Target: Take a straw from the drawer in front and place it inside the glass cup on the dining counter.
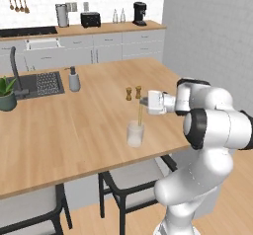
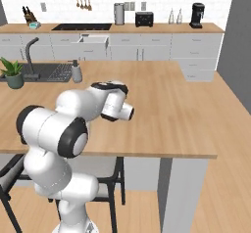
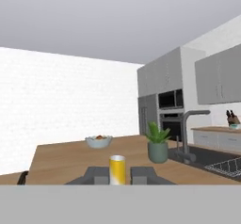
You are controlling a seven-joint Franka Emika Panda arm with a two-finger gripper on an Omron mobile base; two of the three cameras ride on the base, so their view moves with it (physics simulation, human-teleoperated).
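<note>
Straw: the thin straight pale-yellow straw (image 1: 140, 114) hangs upright, its lower end already inside the glass cup, its top end held in the claw; in the hand view its yellow end (image 3: 117, 170) sits between the two dark fingers
Handling of straw: I judge it very light and stiff enough to stay straight, but smooth and slim, so it can slip or turn in a loose pinch; the hold near the top end looks right, because the long free part can go down into the cup
Cup: the small clear glass tumbler (image 1: 135, 134) stands on the wood near the front edge; probably light and easy to tip if the straw pushes its wall
Claw: the two-finger gripper (image 1: 144, 101) is closed on the straw, just above the cup
Counter: the large light-wood island countertop (image 1: 74, 125) carries the cup; two small brown shakers (image 1: 133, 93) stand near behind it
</note>
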